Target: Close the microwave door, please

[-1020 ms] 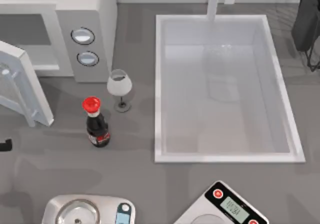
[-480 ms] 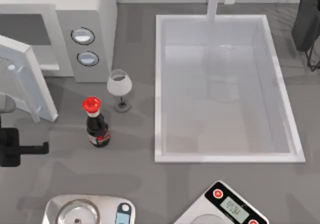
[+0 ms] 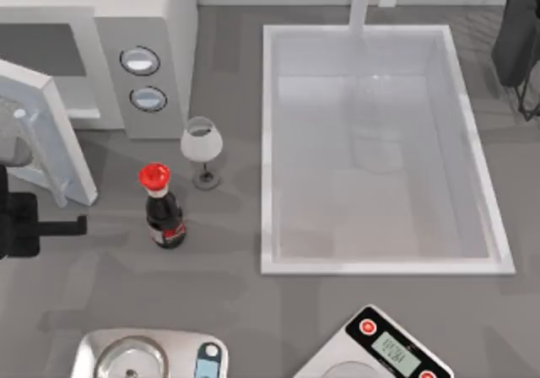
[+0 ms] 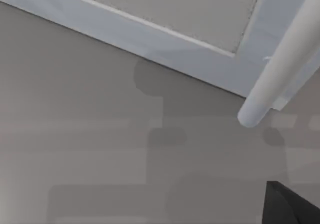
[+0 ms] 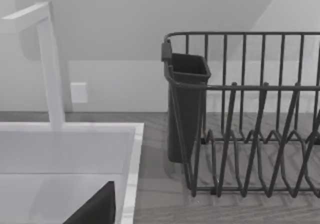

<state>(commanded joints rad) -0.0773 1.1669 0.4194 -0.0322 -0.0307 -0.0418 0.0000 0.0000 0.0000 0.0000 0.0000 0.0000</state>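
Note:
The white microwave (image 3: 152,32) stands at the table's back left, with its grey two-dial panel (image 3: 143,83) facing front. The microwave door (image 3: 51,133) stands open, swung out to the front left, its free edge near the bottle. My left gripper (image 3: 51,224) is at the table's left edge, just in front of the door's lower edge and level with the bottle. The left wrist view shows the door's white frame (image 4: 165,44) and bar handle (image 4: 280,69) close by. My right arm is out of the top view, facing the sink and dish rack (image 5: 250,124).
A red-capped dark bottle (image 3: 162,209) and a wine glass (image 3: 202,146) stand just right of the door's free edge. The white sink (image 3: 266,184) fills the middle right, with its faucet (image 3: 361,2) behind. Two kitchen scales (image 3: 148,353) (image 3: 380,348) sit at the front edge.
My left gripper came in from the left edge and rose toward the door. The door swung slightly toward the microwave in the first half second, then stayed put.

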